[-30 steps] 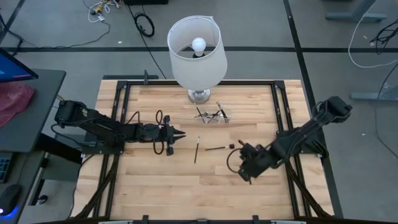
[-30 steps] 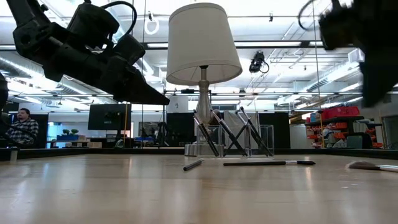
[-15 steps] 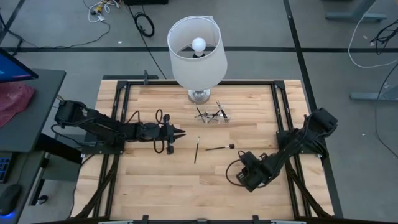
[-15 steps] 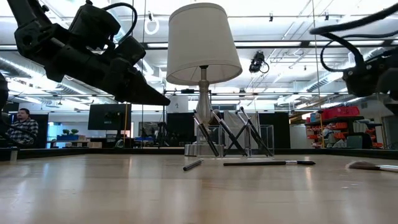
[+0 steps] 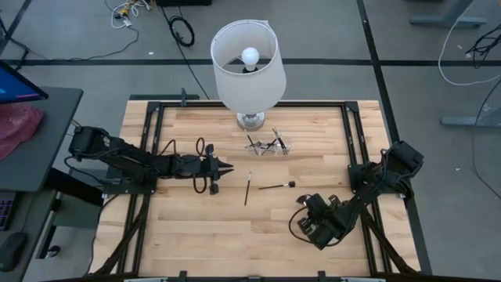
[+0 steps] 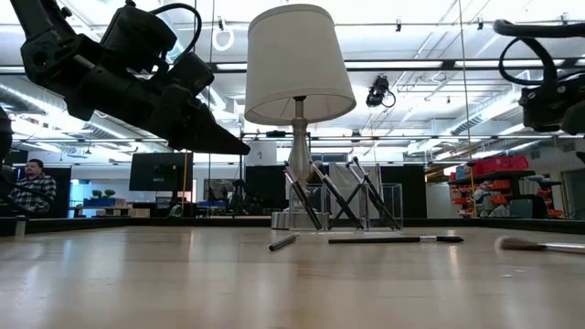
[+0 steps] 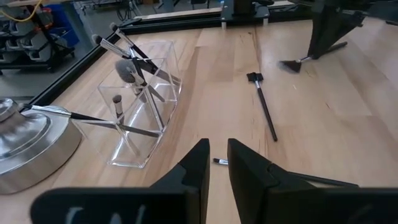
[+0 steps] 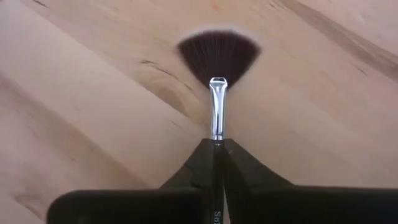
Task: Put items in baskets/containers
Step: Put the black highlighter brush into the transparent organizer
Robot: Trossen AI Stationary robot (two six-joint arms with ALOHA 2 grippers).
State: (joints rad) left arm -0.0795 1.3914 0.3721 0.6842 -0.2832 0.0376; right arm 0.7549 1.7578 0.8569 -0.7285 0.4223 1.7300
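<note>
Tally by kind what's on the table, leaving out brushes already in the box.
Loose brushes: 2
Fan brush, gripped by right gripper: 1
Clear box: 1
Lamp: 1
Total: 5

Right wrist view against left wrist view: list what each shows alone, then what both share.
Only the right wrist view shows up close the right gripper shut on the fan brush, its handle pinched between the fingers. Only the left wrist view shows the clear box holding several brushes, the lamp base, two loose brushes on the wood, and the left gripper. Both show the right gripper, the fan brush and the wooden table.
</note>
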